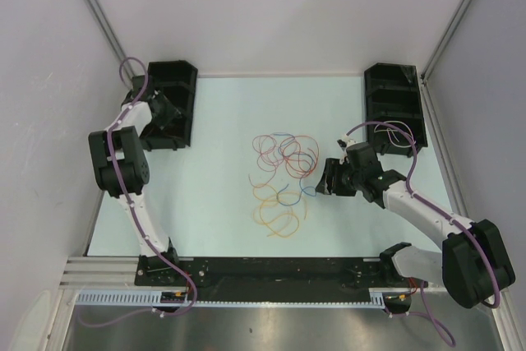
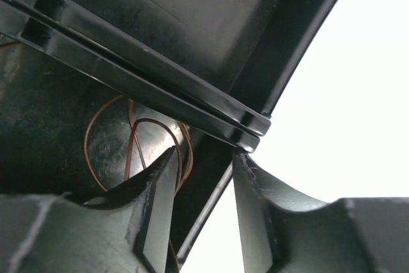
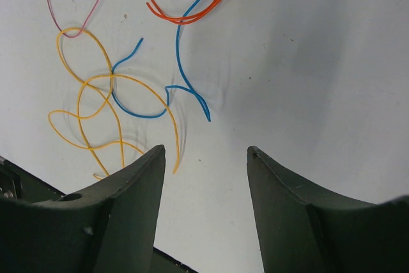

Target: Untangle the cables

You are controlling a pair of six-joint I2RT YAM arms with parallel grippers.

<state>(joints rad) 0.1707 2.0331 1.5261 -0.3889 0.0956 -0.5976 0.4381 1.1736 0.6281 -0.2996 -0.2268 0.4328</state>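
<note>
Left fingers (image 2: 153, 222): parted, empty, over the black bin (image 1: 182, 80) at the desk's (image 1: 222, 121) far left corner; brown wire (image 2: 87, 142) inside.
Right fingers (image 3: 128, 215): parted, empty, right of centre.
Cables (image 1: 283, 177): loose tangle, desk centre.

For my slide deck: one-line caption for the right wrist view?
Open right gripper above yellow wire, blue wire and orange wire on white table.

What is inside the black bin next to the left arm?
A thin brown wire lies looped inside the bin. The left fingers cover its lower part.
</note>
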